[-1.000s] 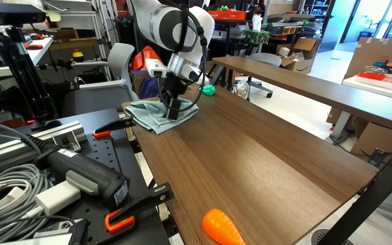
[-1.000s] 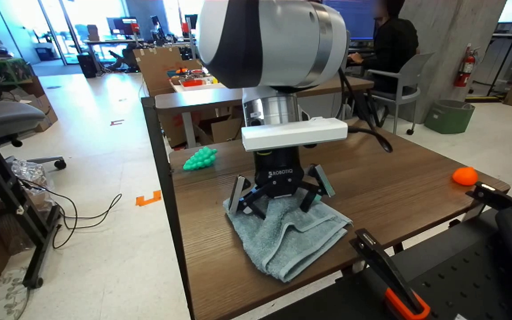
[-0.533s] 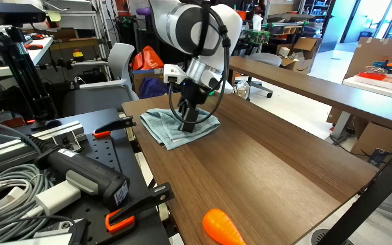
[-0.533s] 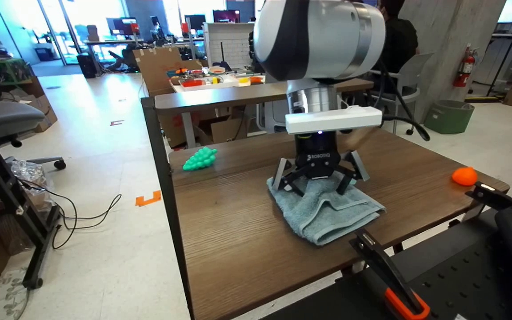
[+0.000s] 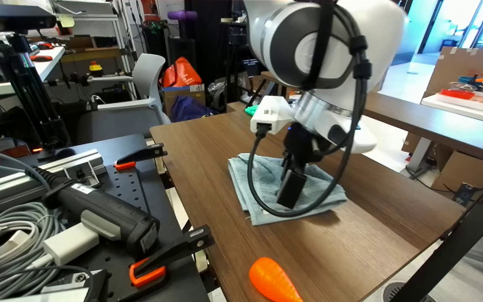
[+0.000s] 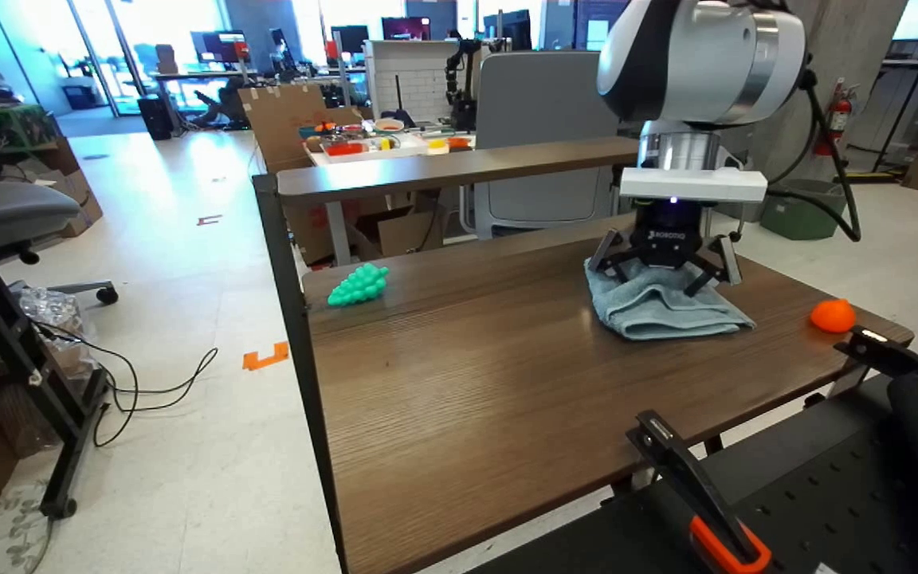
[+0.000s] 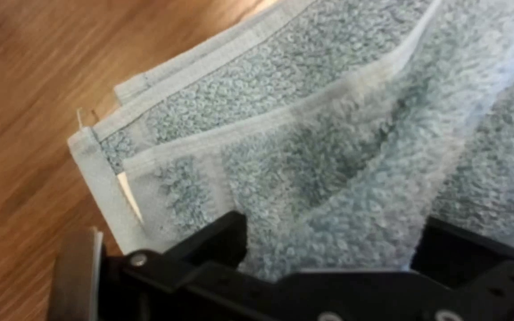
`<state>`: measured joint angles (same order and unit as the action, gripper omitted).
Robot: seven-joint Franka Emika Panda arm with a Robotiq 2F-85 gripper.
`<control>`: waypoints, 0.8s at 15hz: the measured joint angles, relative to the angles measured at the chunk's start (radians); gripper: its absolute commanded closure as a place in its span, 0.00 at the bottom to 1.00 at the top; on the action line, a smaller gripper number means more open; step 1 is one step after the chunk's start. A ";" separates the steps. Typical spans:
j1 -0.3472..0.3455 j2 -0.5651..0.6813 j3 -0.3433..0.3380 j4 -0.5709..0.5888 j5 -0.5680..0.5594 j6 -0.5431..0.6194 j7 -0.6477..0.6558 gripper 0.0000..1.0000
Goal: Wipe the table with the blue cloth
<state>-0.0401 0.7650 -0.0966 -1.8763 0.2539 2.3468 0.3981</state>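
My pincer (image 6: 666,258) is spread wide, pinching nothing I can see, seemingly pressed onto the blue cloth (image 6: 666,307), which lies folded on the bench (image 6: 467,363); I judge the wipe partway, though no mark tells wiped from unwiped; the stretch by the orange object (image 5: 274,279) likely remains; an exterior view shows the green cluster (image 6: 358,285) whole, my wrist view none of it.

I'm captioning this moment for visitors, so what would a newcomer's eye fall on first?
Probably the bulky white-and-black arm, its open gripper down at the blue cloth on the brown table. Then, in an exterior view, two vivid things: a bumpy green object near one end and a rounded orange object near the opposite end.
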 measured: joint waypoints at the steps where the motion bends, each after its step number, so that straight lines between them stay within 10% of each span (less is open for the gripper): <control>1: -0.026 0.013 -0.005 0.024 0.020 0.002 0.005 0.00; 12: -0.153 0.128 -0.027 0.237 0.146 0.024 0.173 0.00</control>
<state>-0.1936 0.8929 -0.1234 -1.6397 0.3999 2.3709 0.5707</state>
